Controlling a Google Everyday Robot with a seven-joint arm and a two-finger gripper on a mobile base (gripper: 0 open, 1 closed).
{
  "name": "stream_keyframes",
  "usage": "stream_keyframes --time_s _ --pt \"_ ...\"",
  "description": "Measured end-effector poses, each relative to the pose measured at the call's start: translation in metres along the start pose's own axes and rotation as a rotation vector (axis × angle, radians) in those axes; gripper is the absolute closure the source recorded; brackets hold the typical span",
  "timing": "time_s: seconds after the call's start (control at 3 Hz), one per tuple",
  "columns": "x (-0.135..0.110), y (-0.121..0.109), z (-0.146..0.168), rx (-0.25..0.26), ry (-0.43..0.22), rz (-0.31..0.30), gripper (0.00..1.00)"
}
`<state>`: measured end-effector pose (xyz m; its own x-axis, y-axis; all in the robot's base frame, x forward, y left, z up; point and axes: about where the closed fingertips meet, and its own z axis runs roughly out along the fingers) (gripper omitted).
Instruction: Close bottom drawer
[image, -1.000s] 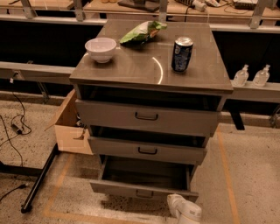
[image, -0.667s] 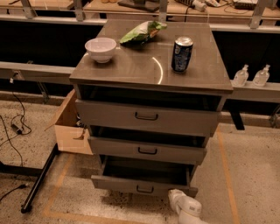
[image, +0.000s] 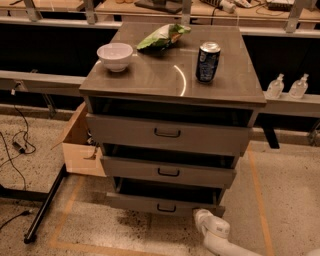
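Observation:
The bottom drawer (image: 150, 204) is the lowest and narrowest grey wood-grain drawer of the cabinet, with a small black bar handle (image: 166, 208). It stands partly out from the cabinet, with a dark gap above its front. My white arm comes in from the bottom right, and the gripper (image: 202, 218) sits low at the drawer front's right end, touching or nearly touching it.
The middle drawer (image: 168, 171) and top drawer (image: 167, 133) stand partly out above. On the cabinet top (image: 150, 80) are a white bowl (image: 115, 55), a green chip bag (image: 162, 36) and a blue can (image: 207, 61). A cardboard box (image: 80, 145) stands at the left, two bottles (image: 287, 86) at the right.
The bottom drawer has slid inward toward the cabinet. My gripper has followed it forward along the floor at the drawer's right end.

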<state>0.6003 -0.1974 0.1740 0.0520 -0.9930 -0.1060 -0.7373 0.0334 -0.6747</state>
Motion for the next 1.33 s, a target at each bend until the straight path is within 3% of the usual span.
stream_keyframes --time_s 1.33 --pt "0.006 -0.035 0.047 0.043 -0.01 -0.038 1.0"
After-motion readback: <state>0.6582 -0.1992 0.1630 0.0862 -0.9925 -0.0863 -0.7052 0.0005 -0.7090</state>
